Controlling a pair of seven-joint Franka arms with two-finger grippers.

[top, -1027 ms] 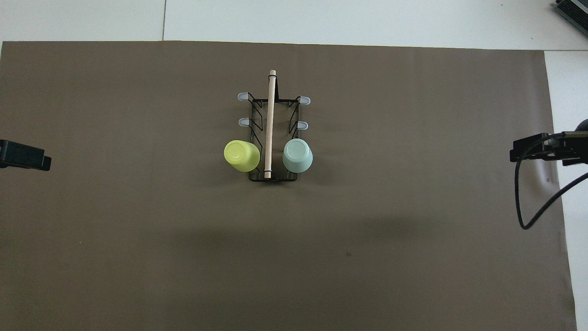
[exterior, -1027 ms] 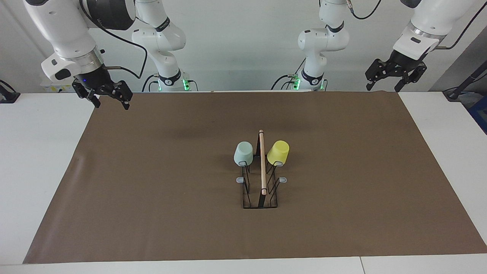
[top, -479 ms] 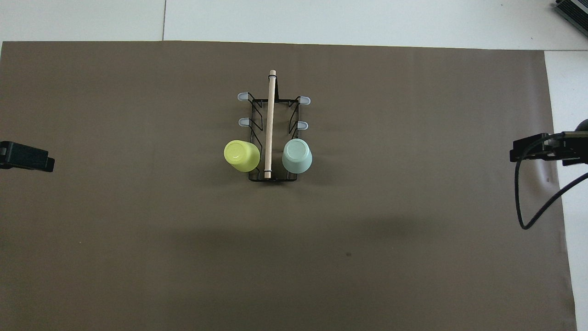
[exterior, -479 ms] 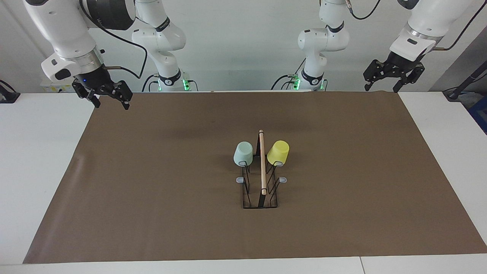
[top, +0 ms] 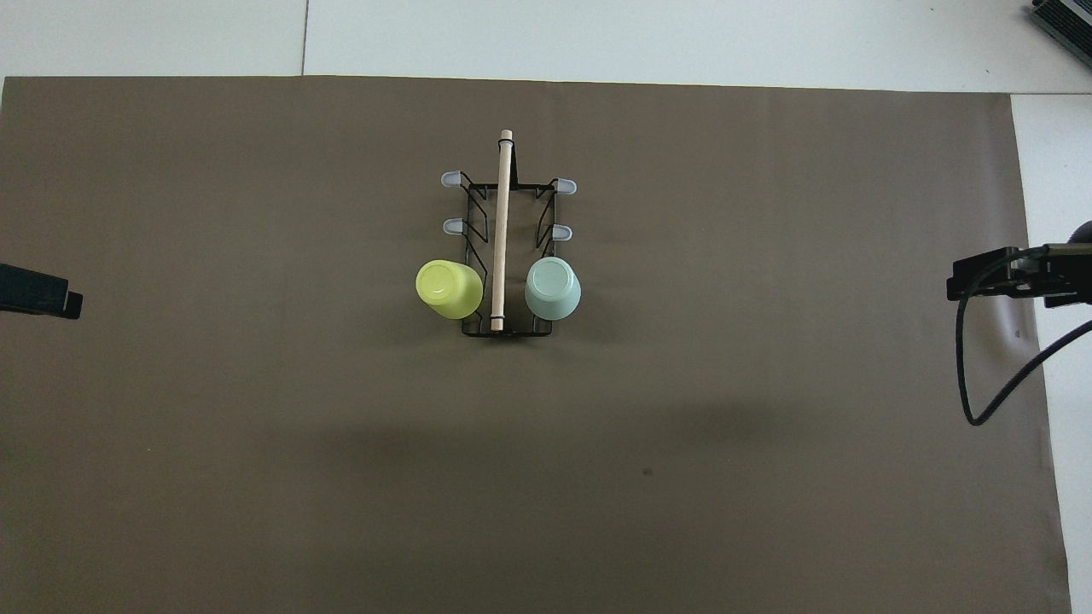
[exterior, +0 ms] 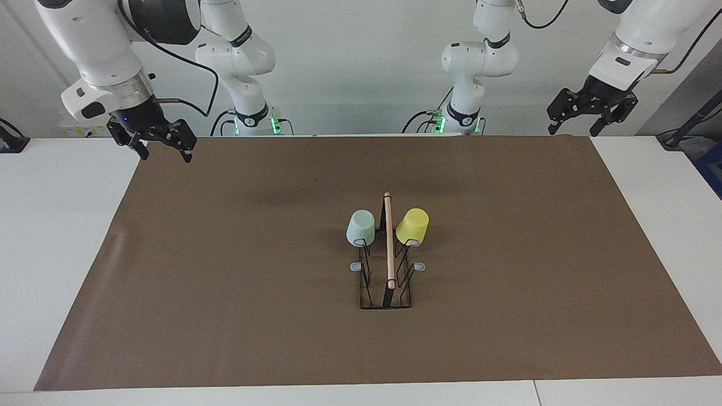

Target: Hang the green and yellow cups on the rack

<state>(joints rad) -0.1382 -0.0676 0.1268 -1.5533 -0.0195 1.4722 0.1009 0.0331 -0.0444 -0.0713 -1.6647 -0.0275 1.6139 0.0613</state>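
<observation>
You have the pale mint green tapered plastic cup (exterior: 360, 228) and the bright yellow tapered plastic cup (exterior: 412, 226) both hanging upside down on the black wire rack with the light wooden rod handle (exterior: 388, 248). Each cup sits over the prong of its row that lies nearest the robots: green on the side toward the right arm's end of the table, yellow on the side toward the left arm's end, with the rod running between them. The cups do not touch each other. The four remaining grey-tipped prongs (top: 450, 179), two per side, are bare and lie farther from the robots than the cups.

The rack stands about midway across the brown mat (exterior: 225, 282) that covers most of the white table (exterior: 56, 225), well away from every edge of the mat.

Your right pincer (exterior: 152, 141) hangs in the air above the mat's side edge, toward the right arm's end of the table; its fingers stand apart and hold nothing. Your left pincer (exterior: 592, 110) hangs above the corresponding side edge at the left arm's end, fingers likewise spread and empty. Both are well apart from the rack and cups.
</observation>
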